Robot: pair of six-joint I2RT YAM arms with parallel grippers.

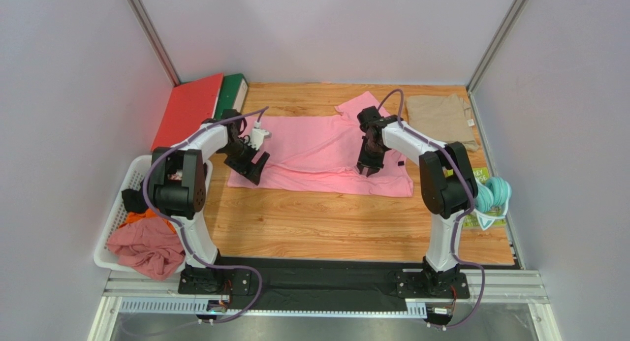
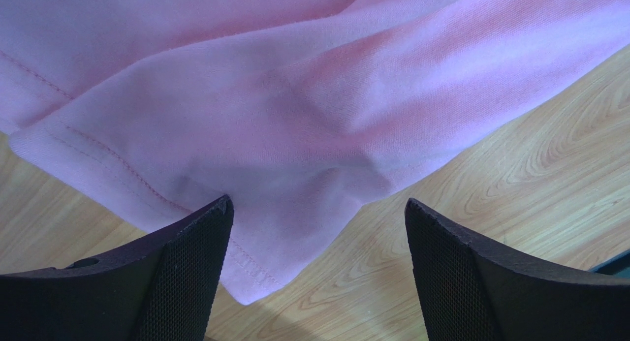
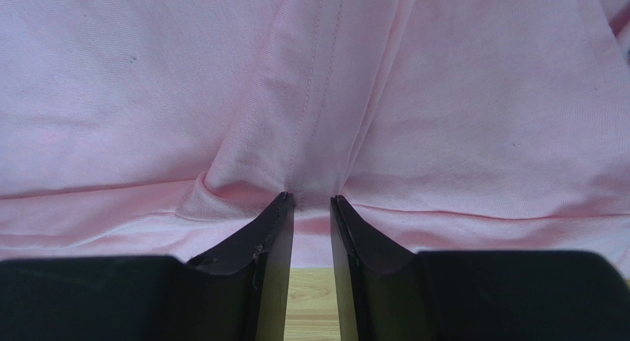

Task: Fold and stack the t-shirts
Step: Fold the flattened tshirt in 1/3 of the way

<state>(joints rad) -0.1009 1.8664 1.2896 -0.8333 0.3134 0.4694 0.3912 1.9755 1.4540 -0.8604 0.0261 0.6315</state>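
While the pink t-shirt (image 1: 325, 153) lies spread across the middle of the bench (image 1: 318, 223), partly doubled over on itself with one sleeve poking toward the far edge, both arms reach in over it from either end. The left claw (image 1: 250, 166) hangs over the shirt's near-left corner, fingers spread wide with nothing between them. Its wrist view shows the hemmed corner lying flat on the wood just under the gap, so it looks lined up to come down on that corner.

The right claw (image 3: 311, 201) sits low on the cloth in the shirt's right half, fingers drawn nearly together with only a slim slot between them. A raised pleat carrying a stitched seam runs straight up to the tips, and the cloth puckers around them. Whether the pleat is truly pinched or merely lies against the tips I cannot tell. A hold there would make sense as an anchor for that end while the other arm takes the corner and carries it over.

The khaki t-shirt (image 1: 442, 118) rests folded at the far-right corner, well apart from the pink one, and to my eye marks where the stack will grow. The job looks roughly half done, with one shirt folded and one mid-fold. A white basket (image 1: 112, 223) at the near left holds crumpled reddish garments (image 1: 148, 249), outside the work.
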